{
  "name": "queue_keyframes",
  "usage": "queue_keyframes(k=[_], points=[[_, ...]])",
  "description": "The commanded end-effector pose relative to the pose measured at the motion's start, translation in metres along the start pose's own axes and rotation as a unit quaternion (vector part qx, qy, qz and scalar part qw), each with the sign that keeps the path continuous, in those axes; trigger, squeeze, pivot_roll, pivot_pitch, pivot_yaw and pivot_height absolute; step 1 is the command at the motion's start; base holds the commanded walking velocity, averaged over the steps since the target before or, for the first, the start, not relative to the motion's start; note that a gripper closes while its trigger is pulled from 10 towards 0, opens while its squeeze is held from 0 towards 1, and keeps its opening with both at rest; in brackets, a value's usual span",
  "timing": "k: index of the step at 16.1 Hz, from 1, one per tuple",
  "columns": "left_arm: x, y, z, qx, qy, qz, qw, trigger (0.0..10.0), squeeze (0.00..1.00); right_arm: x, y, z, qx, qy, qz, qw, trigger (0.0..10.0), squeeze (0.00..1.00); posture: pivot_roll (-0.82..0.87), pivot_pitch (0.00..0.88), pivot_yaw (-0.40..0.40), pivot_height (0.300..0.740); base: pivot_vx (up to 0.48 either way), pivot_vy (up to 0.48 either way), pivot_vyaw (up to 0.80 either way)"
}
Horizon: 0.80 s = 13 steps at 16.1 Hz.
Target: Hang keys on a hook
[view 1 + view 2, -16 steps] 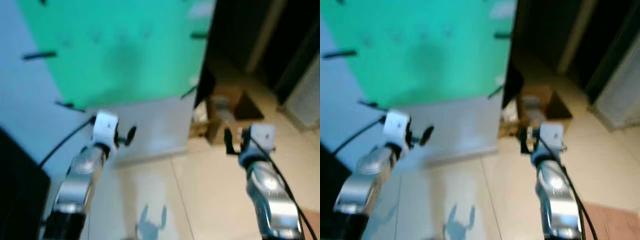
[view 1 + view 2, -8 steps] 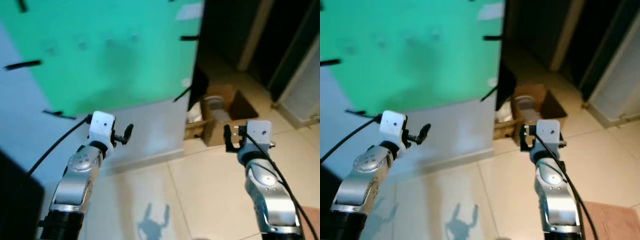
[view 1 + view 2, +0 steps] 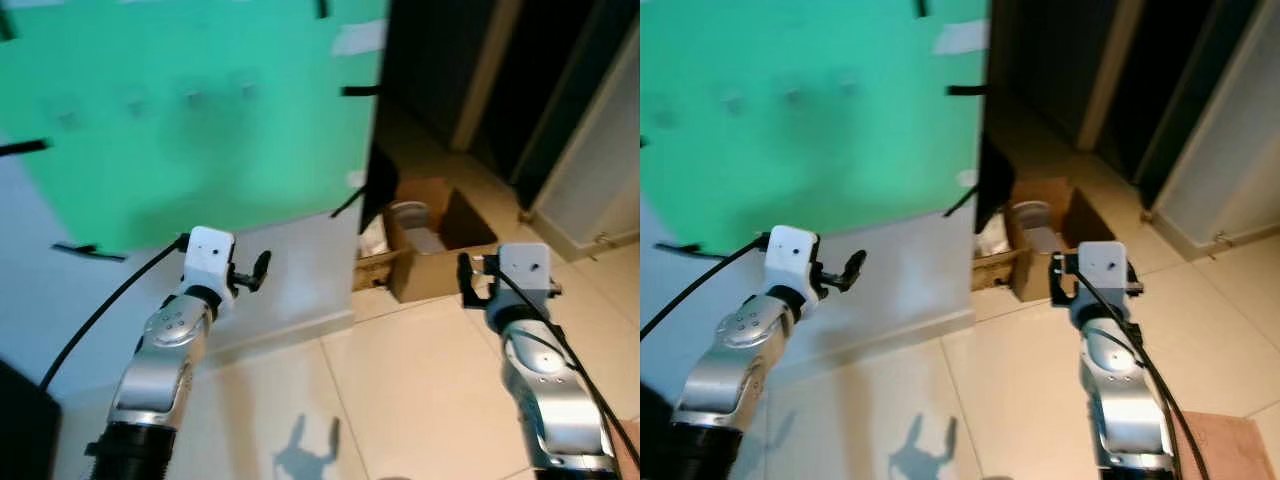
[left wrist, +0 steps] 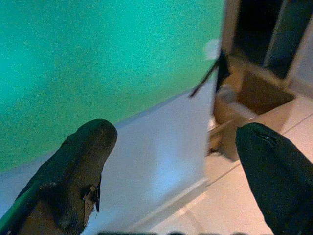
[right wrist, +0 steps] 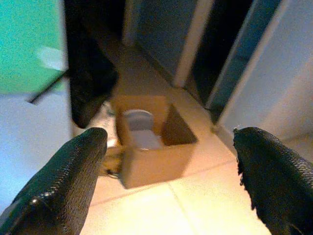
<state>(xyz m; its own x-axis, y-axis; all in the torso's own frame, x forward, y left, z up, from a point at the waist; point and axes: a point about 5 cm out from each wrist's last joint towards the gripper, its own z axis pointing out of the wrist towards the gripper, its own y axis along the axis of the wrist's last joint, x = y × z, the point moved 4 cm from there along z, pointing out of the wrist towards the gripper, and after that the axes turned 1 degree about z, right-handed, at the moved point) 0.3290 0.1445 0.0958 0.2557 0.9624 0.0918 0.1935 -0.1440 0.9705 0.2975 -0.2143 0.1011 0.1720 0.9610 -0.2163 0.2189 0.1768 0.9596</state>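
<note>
A green board (image 3: 200, 110) hangs on the white wall ahead, with short strips of black tape across its edges; one slants down at its lower right corner (image 3: 347, 203). My left gripper (image 3: 255, 270) is raised in front of the wall below the board. Its fingers (image 4: 83, 161) stand wide apart and open, with nothing between them. My right gripper (image 3: 465, 280) is held over the tiled floor, pointing toward a cardboard box (image 5: 146, 142). It is open too and holds nothing.
The open cardboard box (image 3: 430, 235) sits on the floor at the wall's corner, with a pale round thing inside. A dark doorway (image 3: 450, 60) opens beyond it, and a white door (image 3: 590, 150) stands at the right. A dark object (image 3: 20, 420) fills the lower left corner.
The whole picture has shifted and sharpened as the camera moved; the box and doorway now sit nearer the middle. Both arms keep the same raised pose.
</note>
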Motion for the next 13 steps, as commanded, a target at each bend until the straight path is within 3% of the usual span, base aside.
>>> queue_keyframes(k=[1,3,6,13], points=[[-0.0009,0.0017,-0.0002,-0.002,-0.002,0.009,1.0,10.0,0.27,-0.0015,0.0035,0.0003,-0.002,-0.002,-0.002,1.0,10.0,1.0,-0.21,0.0,0.012,0.74,0.304,0.0,0.0],[-0.0012,0.0016,0.0006,-0.002,-0.003,0.009,1.0,10.0,0.26,0.0019,0.0045,0.0004,-0.002,0.009,-0.011,1.0,10.0,1.0,-0.21,0.0,0.015,0.74,0.291,0.0,0.61],[0.0003,0.0001,0.0023,0.003,0.002,0.023,1.0,10.0,0.22,0.0047,0.0048,-0.0003,-0.002,0.013,-0.017,1.0,10.0,1.0,-0.2,0.0,0.023,0.74,0.0,0.0,0.8],[-0.002,0.0006,0.0045,0.004,-0.005,0.035,0.999,10.0,0.22,0.0053,0.0033,-0.0015,0.002,0.012,-0.017,1.0,10.0,1.0,-0.21,0.0,0.032,0.74,0.0,0.0,0.8]])
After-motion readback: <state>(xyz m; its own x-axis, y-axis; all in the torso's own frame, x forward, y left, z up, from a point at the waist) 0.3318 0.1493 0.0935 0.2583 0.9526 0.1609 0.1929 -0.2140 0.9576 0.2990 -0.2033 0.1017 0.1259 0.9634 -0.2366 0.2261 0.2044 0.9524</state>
